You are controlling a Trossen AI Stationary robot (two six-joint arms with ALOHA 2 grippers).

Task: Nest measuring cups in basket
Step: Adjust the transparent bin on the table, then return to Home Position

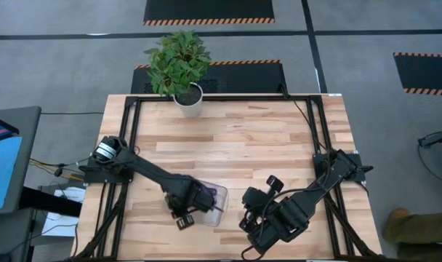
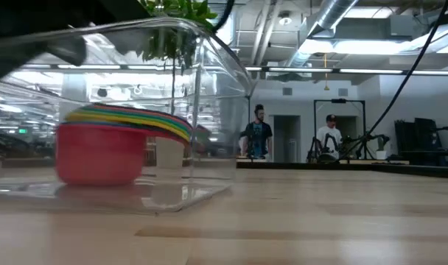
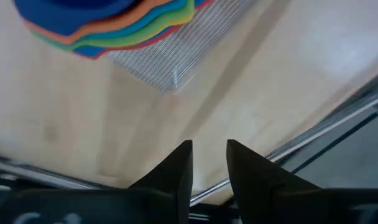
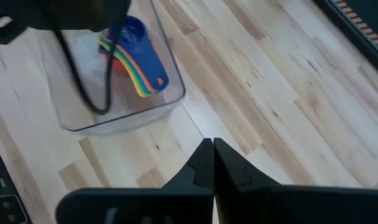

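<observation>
The measuring cups (image 4: 136, 59) sit nested in one stack inside the clear basket (image 4: 170, 102). The red cup (image 2: 99, 154) is at the bottom, resting on the basket floor, and a blue one is on top. Their handles (image 3: 124, 28) fan out together. In the high view the basket (image 1: 219, 198) lies near the table's front edge. My left gripper (image 3: 209, 163) hovers above the basket's near left corner (image 3: 170, 81), pointing down, open by a small gap with nothing in it. My right gripper (image 4: 211, 163) hangs to the basket's right, shut and holding nothing.
A white pot with a green plant (image 1: 188, 102) stands at the table's far edge. The black frame rails (image 1: 134, 131) run along the table's sides. Bare wood (image 1: 264, 145) spreads between basket and pot. Two people (image 2: 257, 132) stand far off in the room behind.
</observation>
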